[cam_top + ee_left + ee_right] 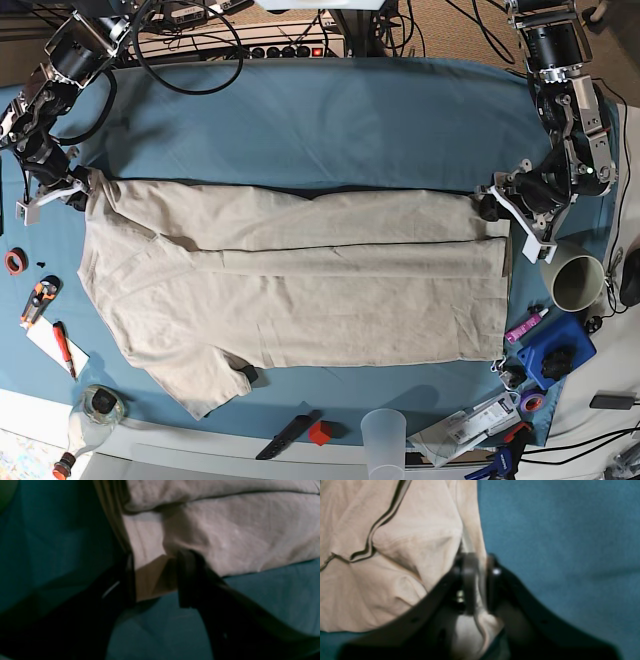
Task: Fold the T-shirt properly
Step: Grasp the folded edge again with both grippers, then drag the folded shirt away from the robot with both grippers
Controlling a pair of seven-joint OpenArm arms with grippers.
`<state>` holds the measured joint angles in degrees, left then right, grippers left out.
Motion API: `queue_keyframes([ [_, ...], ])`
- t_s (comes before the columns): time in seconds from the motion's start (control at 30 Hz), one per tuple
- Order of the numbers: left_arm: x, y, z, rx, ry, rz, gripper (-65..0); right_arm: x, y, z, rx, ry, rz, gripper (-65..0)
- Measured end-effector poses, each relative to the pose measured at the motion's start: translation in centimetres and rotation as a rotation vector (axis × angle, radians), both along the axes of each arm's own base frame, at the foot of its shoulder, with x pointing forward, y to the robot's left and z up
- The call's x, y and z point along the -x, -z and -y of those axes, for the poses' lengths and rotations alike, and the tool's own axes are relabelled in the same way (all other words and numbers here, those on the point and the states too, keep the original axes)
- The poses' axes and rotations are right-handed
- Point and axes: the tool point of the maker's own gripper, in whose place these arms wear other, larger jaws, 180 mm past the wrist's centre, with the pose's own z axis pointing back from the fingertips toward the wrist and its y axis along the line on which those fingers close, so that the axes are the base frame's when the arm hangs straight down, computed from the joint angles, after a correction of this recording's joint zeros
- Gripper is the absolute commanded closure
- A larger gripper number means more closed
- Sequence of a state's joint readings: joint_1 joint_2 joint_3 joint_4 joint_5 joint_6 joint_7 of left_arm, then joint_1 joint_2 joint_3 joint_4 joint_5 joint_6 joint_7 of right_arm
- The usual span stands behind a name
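Observation:
The beige T-shirt [300, 290] lies spread across the blue-teal table cloth [300, 120], its upper part folded down in a long band. A sleeve points to the front left. My left gripper [488, 205] is at the shirt's right edge. In the left wrist view it [157, 580] is closing on a fold of the T-shirt [225, 535]. My right gripper [78, 187] is at the shirt's upper left corner. In the right wrist view it [480, 580] is closing on a thin edge of the T-shirt [395, 555].
A beige cup [577, 283], a blue object [555, 350] and a marker [527, 325] lie at the right. A clear cup [382, 435], a black tool [285, 435] and a red block [318, 433] sit at the front. Orange tools [38, 298] lie at the left.

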<state>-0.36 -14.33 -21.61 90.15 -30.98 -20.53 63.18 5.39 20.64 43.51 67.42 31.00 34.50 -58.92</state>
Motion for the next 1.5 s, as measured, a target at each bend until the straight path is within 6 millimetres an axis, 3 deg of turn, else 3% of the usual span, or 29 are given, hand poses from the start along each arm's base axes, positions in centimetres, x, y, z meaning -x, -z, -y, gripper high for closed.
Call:
queue_keyframes([
  [0.07, 0.1, 0.1, 0.1, 0.005, 0.001, -0.005, -0.7, 0.1, 0.0, 0.1, 0.0, -0.001, -0.004, 0.0],
  [0.1, 0.2, 0.2, 0.2, 0.007, 0.002, -0.006, 0.0, 0.1, -0.1, 0.2, 0.003, -0.002, -0.005, 0.0],
  [0.63, 0.9, 0.0, 1.0, 0.051, 0.046, -0.027, 0.0, 1.0, -1.5, 0.6, -0.033, -0.082, -0.023, 0.0],
  [0.83, 1.2, -0.7, -2.2, 0.0, 0.015, -0.034, 0.0, 1.8, -2.0, 1.2, -0.001, -0.09, -0.038, 0.0],
  [1.0, 1.5, -1.3, -3.9, -0.013, 0.009, -0.033, 0.0, 1.8, -3.9, 1.4, 0.058, -0.114, -0.023, 0.0],
  [1.27, 5.2, -0.8, -4.1, -0.04, 0.073, -0.084, 0.0, 1.8, -6.2, 0.5, 0.068, -0.168, -0.016, 0.0],
  [1.5, 8.4, -2.4, -5.7, -0.104, 0.047, -0.053, 0.0, 4.2, -5.2, 0.8, 0.04, -0.155, -0.064, 0.0],
])
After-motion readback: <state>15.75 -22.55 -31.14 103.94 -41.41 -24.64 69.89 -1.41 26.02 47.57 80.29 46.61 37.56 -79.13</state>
